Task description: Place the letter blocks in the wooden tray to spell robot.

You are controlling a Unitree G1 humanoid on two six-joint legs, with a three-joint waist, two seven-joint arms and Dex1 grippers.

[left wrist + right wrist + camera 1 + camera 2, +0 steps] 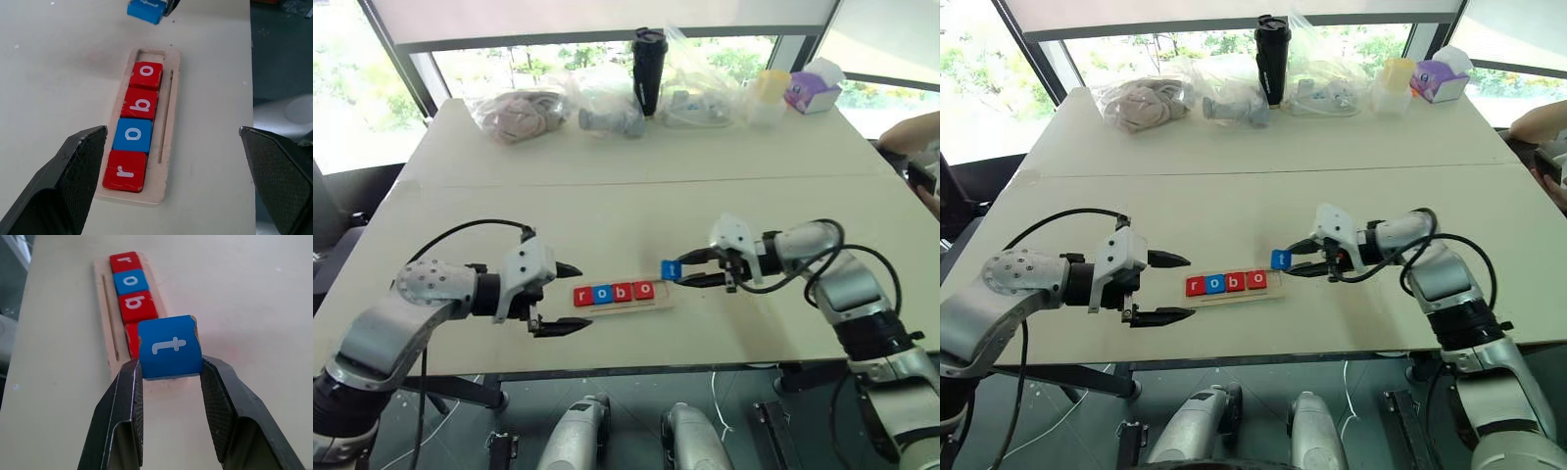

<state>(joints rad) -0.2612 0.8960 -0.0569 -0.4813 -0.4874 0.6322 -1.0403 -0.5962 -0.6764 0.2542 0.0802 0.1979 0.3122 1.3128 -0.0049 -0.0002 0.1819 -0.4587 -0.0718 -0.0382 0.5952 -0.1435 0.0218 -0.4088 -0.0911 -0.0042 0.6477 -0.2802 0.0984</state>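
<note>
The wooden tray [628, 306] lies near the table's front edge, in the middle. Four letter blocks sit in it, reading from the left: red r [583, 296], blue o [603, 294], red b [623, 292] and red o [645, 289]. The slot at its right end [150, 53] is bare. My right gripper [681, 271] is shut on a blue t block [169, 346], holding it just above and to the right of that end. My left gripper [585, 299] stands open at the tray's left end, its fingers spread either side of the r with nothing between them.
Clear bags of items [524, 110], a black cup [648, 59], a yellow container [769, 88] and a purple tissue box [815, 88] line the table's far edge. A person's arm [913, 132] shows at the right edge.
</note>
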